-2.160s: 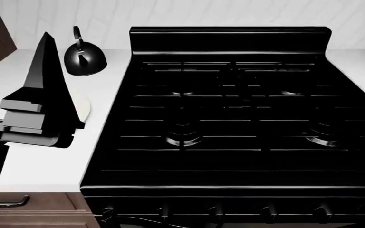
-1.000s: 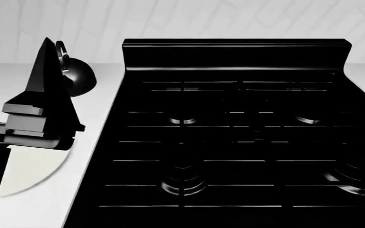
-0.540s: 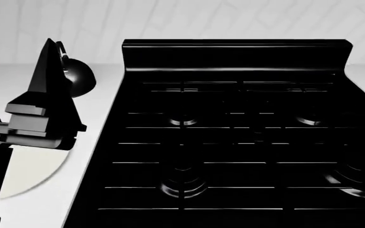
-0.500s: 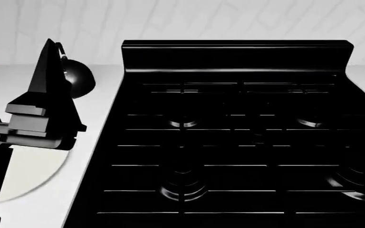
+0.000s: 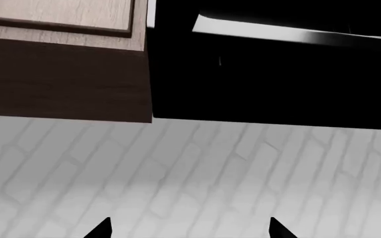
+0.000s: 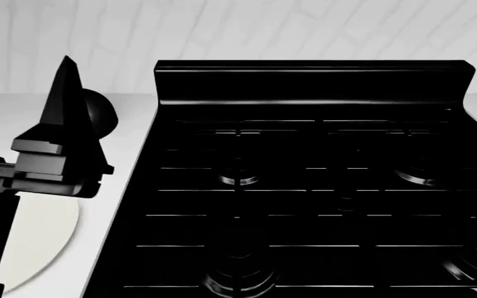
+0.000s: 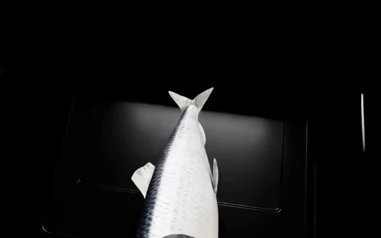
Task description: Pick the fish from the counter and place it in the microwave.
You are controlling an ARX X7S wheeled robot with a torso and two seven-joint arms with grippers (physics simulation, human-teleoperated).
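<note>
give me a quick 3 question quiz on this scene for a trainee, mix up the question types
1. True or false: the fish is lying on the cream plate.
2. Multiple choice: in the right wrist view, the fish's tail points toward
A. the white counter
B. a dark, dimly lit cavity
C. the kettle
3. Short answer: what fills most of the head view, to the right of the left gripper?

Key
1. False. The plate shows no fish on its visible part; the fish appears only in the right wrist view, stretching away from the camera.
2. B
3. The black stove, with its burners and grates.
</note>
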